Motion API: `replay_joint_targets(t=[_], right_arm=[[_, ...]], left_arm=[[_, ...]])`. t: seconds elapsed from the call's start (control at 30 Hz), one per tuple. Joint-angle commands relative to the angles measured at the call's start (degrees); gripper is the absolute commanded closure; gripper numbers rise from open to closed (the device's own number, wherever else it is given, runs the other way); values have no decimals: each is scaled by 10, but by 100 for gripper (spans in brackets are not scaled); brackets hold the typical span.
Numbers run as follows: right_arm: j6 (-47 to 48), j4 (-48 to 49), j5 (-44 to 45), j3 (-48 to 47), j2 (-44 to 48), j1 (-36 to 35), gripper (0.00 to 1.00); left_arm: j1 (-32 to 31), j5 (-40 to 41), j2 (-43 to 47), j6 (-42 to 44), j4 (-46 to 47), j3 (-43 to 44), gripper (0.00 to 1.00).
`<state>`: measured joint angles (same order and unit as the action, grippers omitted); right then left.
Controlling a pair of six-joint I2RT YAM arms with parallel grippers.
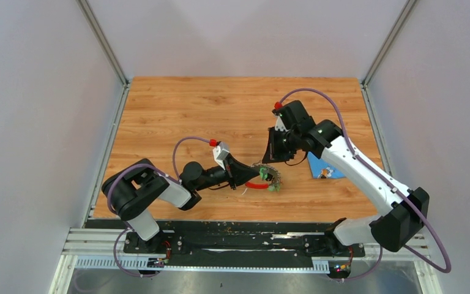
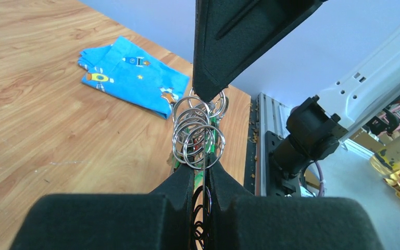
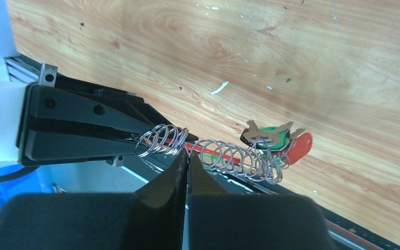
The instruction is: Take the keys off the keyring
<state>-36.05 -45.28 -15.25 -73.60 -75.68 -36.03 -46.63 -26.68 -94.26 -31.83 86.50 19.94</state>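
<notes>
Silvery keyring (image 3: 239,159): string of linked wire rings, drawn out in line, red curved piece attached. Green-headed keys (image 3: 267,136) bunched at one end, near centre.

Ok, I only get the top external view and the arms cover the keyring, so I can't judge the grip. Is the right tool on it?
Observer: Yes, the right wrist view shows the right tool shut on the silver loops of the keyring.
Operator: And the left one?
Observer: The left tool pinches the end of those loops.
Operator: The keys?
Observer: The keys bunch at the opposite end, in neither tool.
</notes>
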Motion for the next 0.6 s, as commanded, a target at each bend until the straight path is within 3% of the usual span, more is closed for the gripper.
replay_joint_targets(t=[0.0,0.23,0.57], right_arm=[[93,-59,28,-39,-2,-14,99],[138,-79,83,-57,-21,-62,99],[80,-100,188,-40,-48,-65,99]], left_arm=[[0,-21,-17,7,10,9,100],[5,-11,-39,-1,3,25,100],[12,17,-102,-1,2,59,98]])
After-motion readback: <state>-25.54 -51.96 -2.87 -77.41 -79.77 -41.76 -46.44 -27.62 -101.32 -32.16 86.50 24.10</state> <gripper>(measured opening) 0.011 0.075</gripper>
